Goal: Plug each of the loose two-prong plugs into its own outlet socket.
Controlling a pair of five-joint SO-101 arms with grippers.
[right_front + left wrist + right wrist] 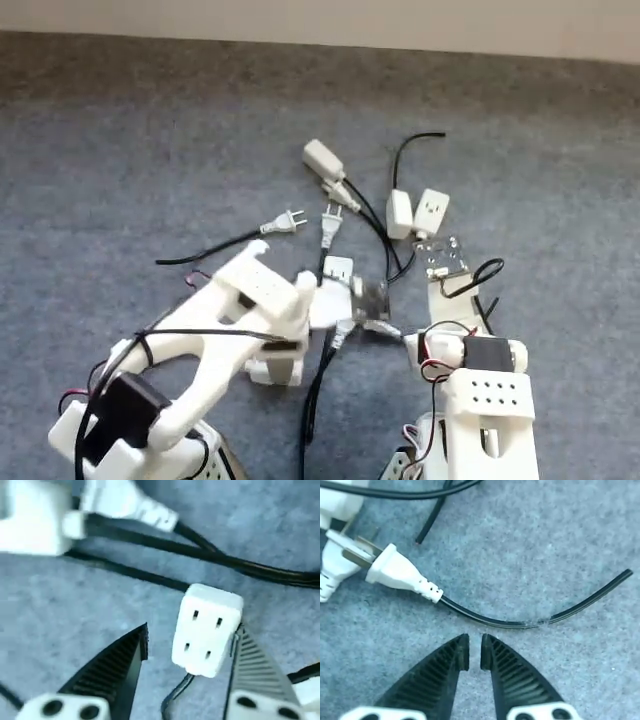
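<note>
We see the left gripper (191, 632) wide open, straddling a white outlet socket (207, 630) that lies face-up on the grey carpet (120, 150); one finger sits close against its side, the other stands off, nothing clamped. Right gripper (474, 647) almost closed, a thin slit between the fingers, holding nothing. We note a loose two-prong plug (395, 570) on its black cord (490, 621) lying near, ahead of it

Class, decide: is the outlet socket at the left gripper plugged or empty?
Empty: the outlet socket shows four bare slots, no plug in them.
</note>
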